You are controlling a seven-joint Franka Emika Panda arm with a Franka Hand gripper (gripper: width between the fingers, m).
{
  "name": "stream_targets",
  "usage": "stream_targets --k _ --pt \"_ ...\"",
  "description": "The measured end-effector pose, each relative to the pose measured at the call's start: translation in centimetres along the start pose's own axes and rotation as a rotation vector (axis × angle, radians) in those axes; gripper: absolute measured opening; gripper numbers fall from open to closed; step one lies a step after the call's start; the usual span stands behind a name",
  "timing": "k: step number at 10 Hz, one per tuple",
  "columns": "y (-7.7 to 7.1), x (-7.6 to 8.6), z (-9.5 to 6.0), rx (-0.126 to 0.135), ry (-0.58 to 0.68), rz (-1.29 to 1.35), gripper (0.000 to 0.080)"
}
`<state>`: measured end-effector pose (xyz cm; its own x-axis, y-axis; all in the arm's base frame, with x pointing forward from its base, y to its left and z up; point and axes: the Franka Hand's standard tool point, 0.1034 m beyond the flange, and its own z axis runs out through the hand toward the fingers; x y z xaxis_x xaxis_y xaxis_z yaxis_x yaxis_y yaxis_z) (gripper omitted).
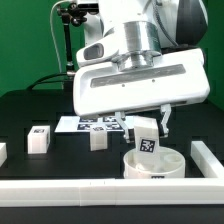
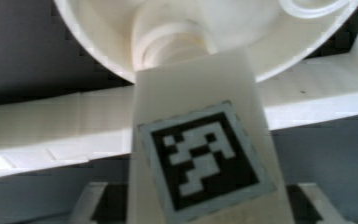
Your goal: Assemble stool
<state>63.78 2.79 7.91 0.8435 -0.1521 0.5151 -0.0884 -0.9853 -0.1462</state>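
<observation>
One round white seat [image 1: 136, 166] lies flat on the black table [image 1: 30, 110], towards the front and on the exterior view's right, with a tag on its front wall. One leg block [image 1: 147, 139] stands upright over it, tag facing the camera, its lower end down inside the seat's rim. In the wrist view this leg block [image 2: 197, 140] runs away from the camera and its far end meets a raised socket [image 2: 172, 45] in the seat [image 2: 105, 30]; whether it is fully home I cannot tell. The gripper [image 1: 147, 126] is clamped on this leg block's upper end, one finger [image 2: 91, 203] on each side of it. Two more leg blocks lie loose and well apart from the seat: one [image 1: 40, 139] far over on the exterior view's left, the other [image 1: 97, 139] between it and the seat. That makes three leg blocks and one seat. Behind the nearer loose block, the marker board [image 1: 88, 124] lies flat on the table. One white rail [image 1: 90, 189] runs along the table's front edge, with a short bar [image 1: 206, 156] turning back on the exterior view's right. The arm's big white body [image 1: 140, 80] hangs above it all.
</observation>
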Motion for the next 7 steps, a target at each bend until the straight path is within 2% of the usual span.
stream_targets --k 7 --pt "0.44 -0.21 -0.03 0.001 -0.001 0.027 0.0325"
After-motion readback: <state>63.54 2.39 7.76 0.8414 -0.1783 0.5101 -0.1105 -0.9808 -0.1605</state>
